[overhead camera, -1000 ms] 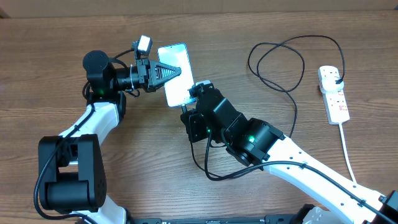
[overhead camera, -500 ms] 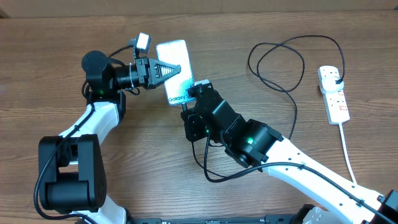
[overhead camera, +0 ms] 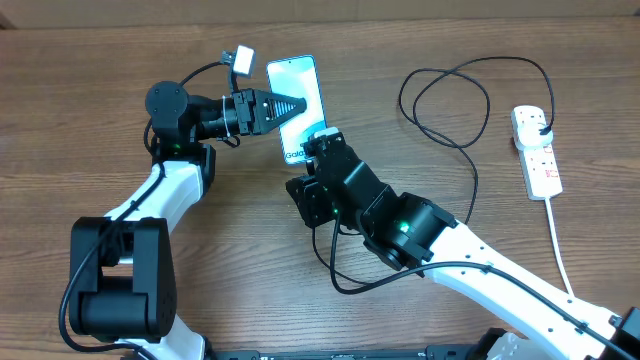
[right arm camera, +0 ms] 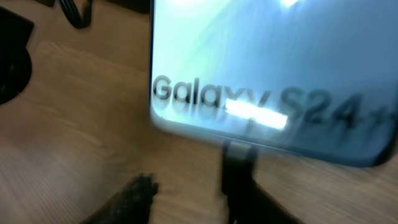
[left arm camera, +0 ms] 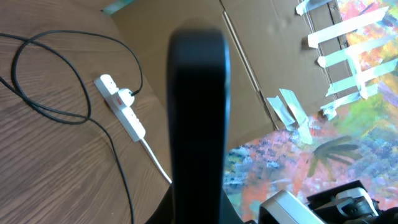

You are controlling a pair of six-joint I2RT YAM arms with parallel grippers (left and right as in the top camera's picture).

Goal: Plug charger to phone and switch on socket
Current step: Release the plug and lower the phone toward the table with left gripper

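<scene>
My left gripper (overhead camera: 290,105) is shut on the phone (overhead camera: 303,85) and holds it above the table, light blue screen up. In the left wrist view the phone (left arm camera: 198,112) is a dark edge-on bar between the fingers (left arm camera: 198,214). My right gripper (overhead camera: 316,143) sits at the phone's lower short edge, opening to let go of the charger's small black connector (right arm camera: 239,158). The tip touches the edge below the "Galaxy S24+" text (right arm camera: 261,102). The black charger cable (overhead camera: 440,95) loops over the table to its plug in the white socket strip (overhead camera: 537,150), which also shows in the left wrist view (left arm camera: 121,107).
The strip's white lead (overhead camera: 560,245) runs toward the front right edge. The cable (overhead camera: 335,270) also loops under my right arm. A cardboard wall (left arm camera: 261,56) stands beyond the table's far edge.
My left gripper has carried the phone to the right and a little farther back, turning it. My right gripper has shifted slightly to stay at the phone's lower edge.
</scene>
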